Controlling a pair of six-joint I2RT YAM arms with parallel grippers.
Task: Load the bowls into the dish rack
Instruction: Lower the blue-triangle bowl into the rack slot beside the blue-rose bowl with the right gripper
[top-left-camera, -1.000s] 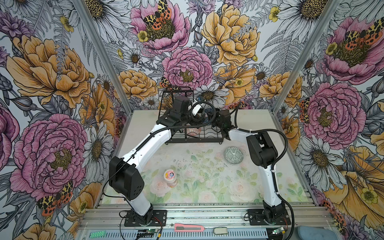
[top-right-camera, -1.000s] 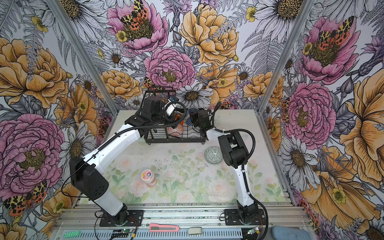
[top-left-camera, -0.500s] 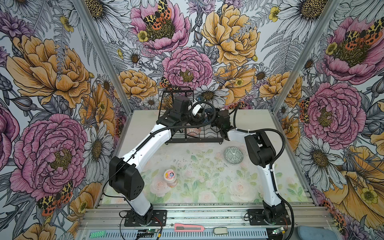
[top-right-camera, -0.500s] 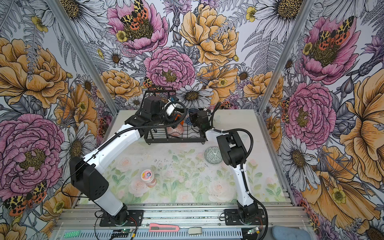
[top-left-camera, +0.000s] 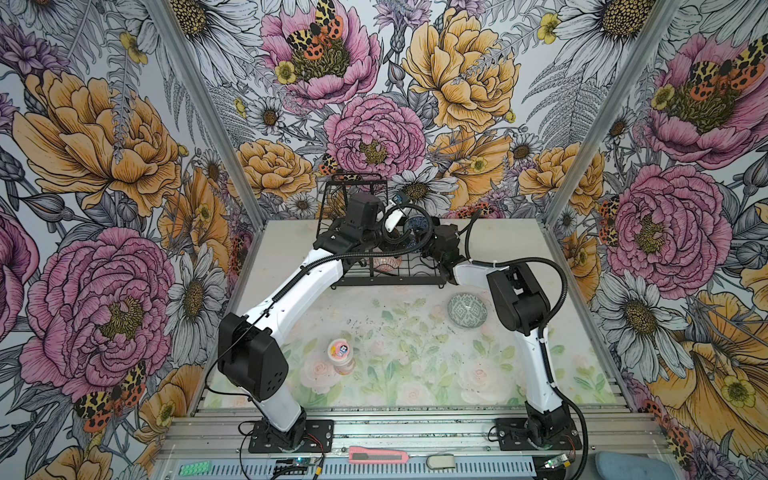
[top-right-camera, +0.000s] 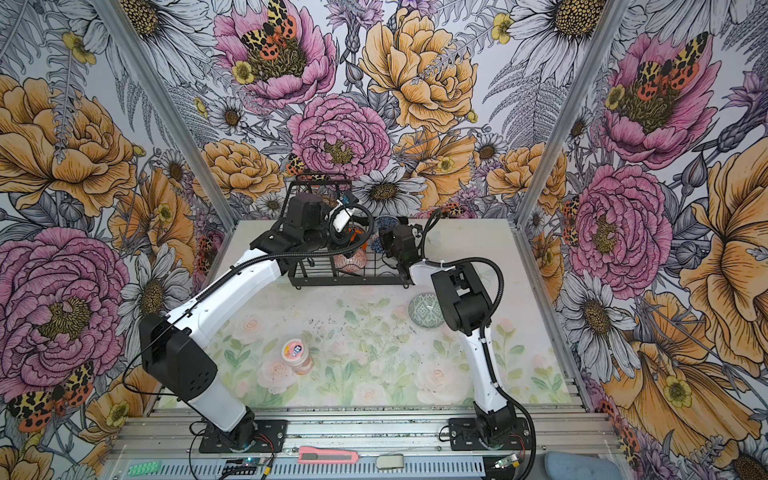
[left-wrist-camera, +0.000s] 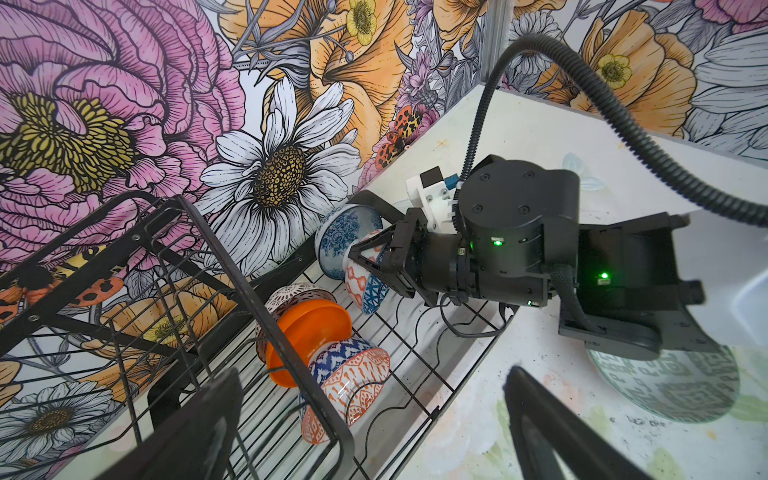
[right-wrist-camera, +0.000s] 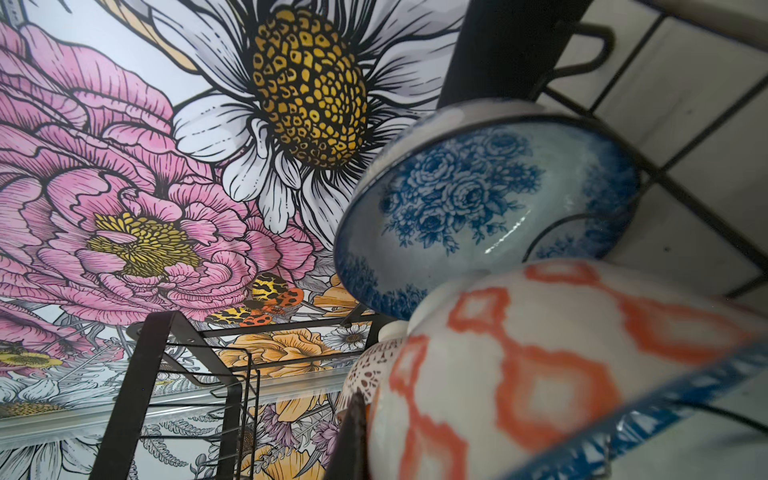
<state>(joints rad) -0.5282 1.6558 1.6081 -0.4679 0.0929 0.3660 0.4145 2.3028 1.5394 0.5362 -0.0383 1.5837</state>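
"Left wrist view: what has the right end effector got?"

"It is clamped on the thin wall of the diamond bowl, which it holds on edge over the wires of the rack. The floral bowl is just beside it; whether they touch, I cannot tell. A pinch at the rim is, I think, what lets it tip the bowl up like that."

"Why on edge?"

"Probably so they pack close. The orange bowl further along stands likewise."

"And the left end effector?"

"Spread wide and empty, above the rack. I'd guess it hangs there to leave the right arm room."

"Anything left outside?"

"The grey-green bowl lies on the surface, near the rack's front rim beside the right arm. I judge it the last to load."
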